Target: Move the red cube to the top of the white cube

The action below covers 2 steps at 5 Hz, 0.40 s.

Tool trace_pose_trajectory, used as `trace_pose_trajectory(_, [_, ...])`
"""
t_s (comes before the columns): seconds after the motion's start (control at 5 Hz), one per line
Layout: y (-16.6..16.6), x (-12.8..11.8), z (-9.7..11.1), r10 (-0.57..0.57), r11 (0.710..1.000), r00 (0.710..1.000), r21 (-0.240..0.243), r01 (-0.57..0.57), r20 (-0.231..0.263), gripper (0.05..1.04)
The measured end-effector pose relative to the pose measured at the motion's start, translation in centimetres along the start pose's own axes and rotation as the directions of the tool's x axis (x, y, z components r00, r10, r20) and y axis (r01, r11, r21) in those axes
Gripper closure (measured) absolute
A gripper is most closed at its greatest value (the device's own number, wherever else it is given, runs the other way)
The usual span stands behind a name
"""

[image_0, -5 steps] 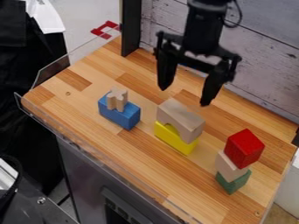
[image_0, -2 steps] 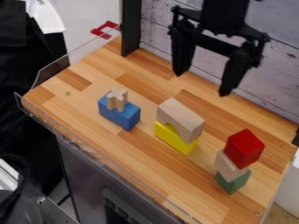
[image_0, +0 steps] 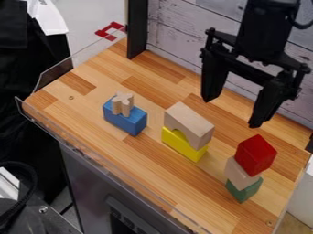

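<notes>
Red cube (image_0: 256,154) on the pale cube (image_0: 241,173), below the wide-spread tool (image_0: 233,113) and apart from it.
In the camera view the red cube sits lower and slightly to the right of the space between the fingertips, near the right end of the worktop (image_0: 143,157); its sides look about equal, giving no clear long axis, and it stands turned with a corner toward the camera, atop the pale cube, which rests on a green block (image_0: 245,189).
</notes>
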<state>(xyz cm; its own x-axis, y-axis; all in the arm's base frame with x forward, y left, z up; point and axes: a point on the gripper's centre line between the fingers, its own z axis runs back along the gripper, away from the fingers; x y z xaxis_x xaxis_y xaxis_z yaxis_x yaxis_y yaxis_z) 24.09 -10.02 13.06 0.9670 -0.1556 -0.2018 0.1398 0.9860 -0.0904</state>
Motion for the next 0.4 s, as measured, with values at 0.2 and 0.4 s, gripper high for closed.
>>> trace_pose_trajectory(0.2, [0.09, 0.21, -0.50, 0.002, 1.000, 1.000, 0.004, -0.002, -0.018, 0.084])
trace_pose_trajectory(0.4, [-0.30, 0.56, -0.81, -0.012, 1.000, 0.999, 0.014, 0.012, -0.031, 0.084])
